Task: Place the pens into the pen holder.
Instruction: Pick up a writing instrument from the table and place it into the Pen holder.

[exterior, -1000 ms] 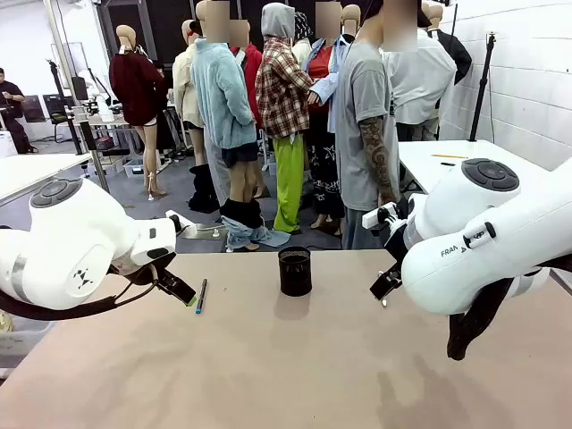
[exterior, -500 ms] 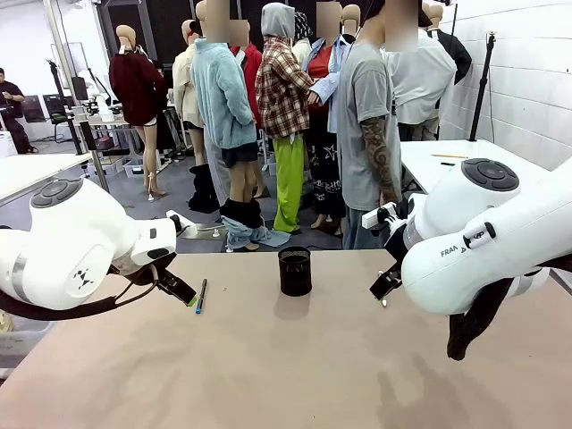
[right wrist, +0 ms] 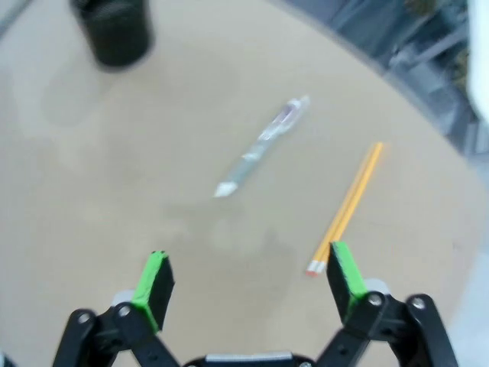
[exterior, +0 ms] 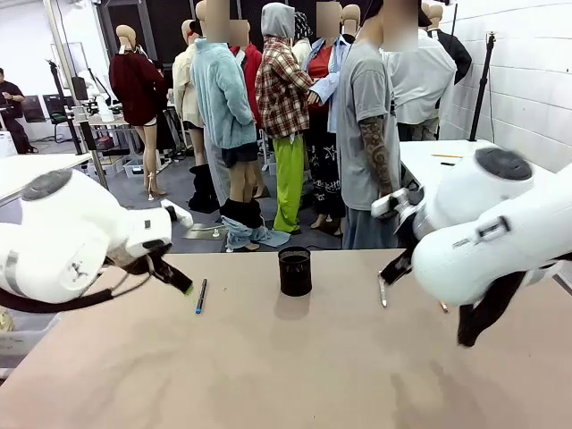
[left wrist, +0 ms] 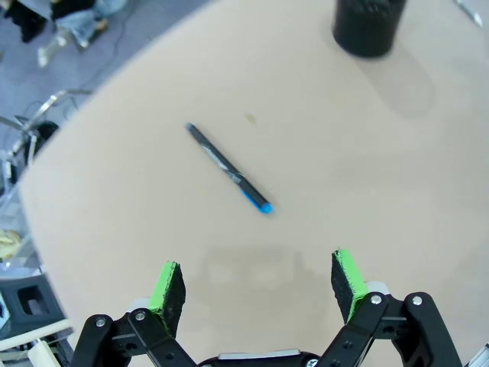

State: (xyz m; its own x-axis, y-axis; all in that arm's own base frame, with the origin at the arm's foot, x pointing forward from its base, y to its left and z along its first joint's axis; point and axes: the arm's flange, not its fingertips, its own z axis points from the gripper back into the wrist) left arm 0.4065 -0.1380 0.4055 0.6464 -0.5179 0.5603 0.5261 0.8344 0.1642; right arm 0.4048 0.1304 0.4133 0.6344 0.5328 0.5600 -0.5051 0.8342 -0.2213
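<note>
From the front, the black pen holder stands mid-frame on the tan table. The dark pen lies to its left and the silver pen to its right.

At the left wrist, the left gripper has its fingers spread wide, with nothing between them. The dark pen is at centre frame and the pen holder at upper right.

At the right wrist, the right gripper is likewise spread and empty. The silver pen is at centre, the orange pencil to the right, and the pen holder at upper left.

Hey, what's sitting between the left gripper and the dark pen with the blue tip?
Nothing: in the left wrist view, the stretch of table between the open left gripper and the dark pen is bare.
</note>
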